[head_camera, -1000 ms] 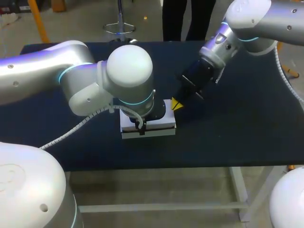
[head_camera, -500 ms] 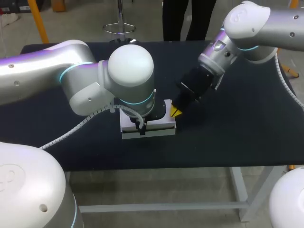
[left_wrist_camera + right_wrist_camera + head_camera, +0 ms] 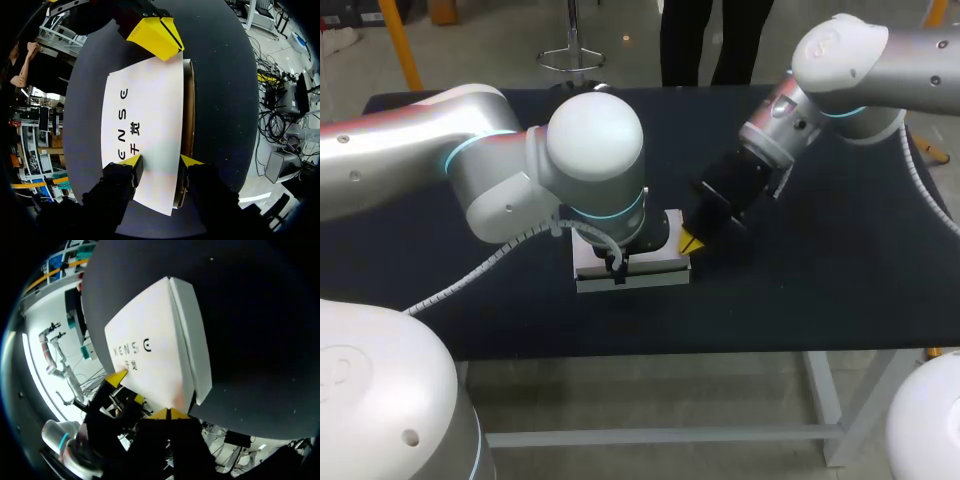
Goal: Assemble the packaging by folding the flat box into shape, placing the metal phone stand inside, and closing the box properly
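Under L arm (image 3: 590,150), box (image 3: 645,270) mostly hidden (head view).

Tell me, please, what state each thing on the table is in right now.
White cardboard box: folded into shape, lid down, brown edge showing along one side.
Left tool: open, yellow tips apart over the lid.
Right tool: shut, yellow tips together by the box's corner.
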